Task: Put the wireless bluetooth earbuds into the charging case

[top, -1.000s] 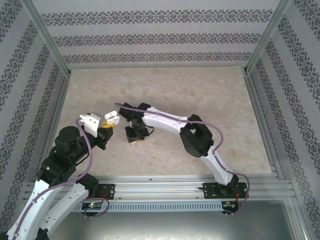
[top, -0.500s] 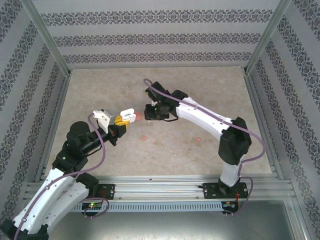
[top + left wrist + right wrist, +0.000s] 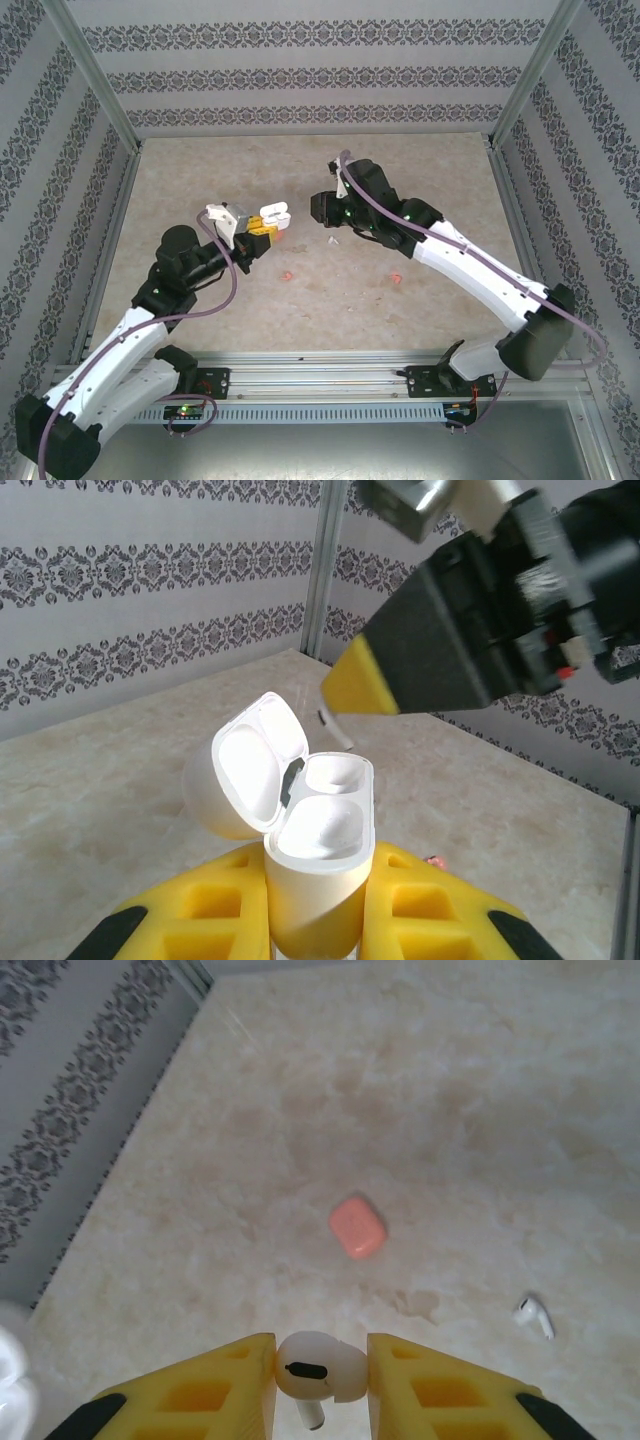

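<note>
The white charging case (image 3: 318,875) is being gripped upright between the yellow fingers (image 3: 215,910) of the left gripper (image 3: 315,900), with its lid (image 3: 250,765) open and tilted leftward. The right gripper (image 3: 375,675) is being positioned across from it, not touching.

Left arm (image 3: 125,340) and right arm (image 3: 470,265) are leaning in toward mid-frame, their grippers facing each other with a gap between.
In the top view, the left arm is slanting up from the lower left, and the left gripper (image 3: 262,229) is pinching an open white case (image 3: 276,212) upright between its yellow fingers (image 3: 200,920). The right arm is slanting in from the lower right, and the right gripper (image 3: 318,207) is pinching a white earbud (image 3: 318,1365), pointed left.
</note>
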### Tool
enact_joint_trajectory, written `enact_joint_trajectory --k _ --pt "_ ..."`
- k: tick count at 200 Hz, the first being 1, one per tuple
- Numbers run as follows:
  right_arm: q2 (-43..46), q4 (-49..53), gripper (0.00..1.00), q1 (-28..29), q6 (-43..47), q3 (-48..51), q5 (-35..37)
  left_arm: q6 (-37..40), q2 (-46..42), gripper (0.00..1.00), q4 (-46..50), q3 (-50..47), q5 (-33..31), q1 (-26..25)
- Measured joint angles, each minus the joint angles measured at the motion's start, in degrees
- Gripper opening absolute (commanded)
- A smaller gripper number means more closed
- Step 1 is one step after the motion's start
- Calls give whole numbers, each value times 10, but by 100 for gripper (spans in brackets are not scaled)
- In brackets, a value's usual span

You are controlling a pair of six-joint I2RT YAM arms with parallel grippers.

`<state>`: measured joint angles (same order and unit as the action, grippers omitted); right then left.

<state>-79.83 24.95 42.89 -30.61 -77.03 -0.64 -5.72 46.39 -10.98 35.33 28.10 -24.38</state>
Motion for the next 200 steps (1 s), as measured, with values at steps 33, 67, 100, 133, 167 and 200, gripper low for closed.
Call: enact_joint_trajectory --k 33,67,100,133,167,200 --pt "54 -88 27 1 16 58 -5 -12 33 0 -56 -4 10 0" --pt "79 -165 27 20 37 85 -24 -21 56 0 -94 -4 23 0" --pt "74 -217 27 31 47 86 -51 -23 63 0 -110 -4 28 0" --pt "52 -244 27 39 50 85 -68 -23 63 0 -109 -4 28 0" --pt "28 -254 26 50 51 85 -82 -23 63 0 -109 -4 28 0" --pt "19 -261 26 56 51 81 -87 -23 63 0 -109 -4 25 0"
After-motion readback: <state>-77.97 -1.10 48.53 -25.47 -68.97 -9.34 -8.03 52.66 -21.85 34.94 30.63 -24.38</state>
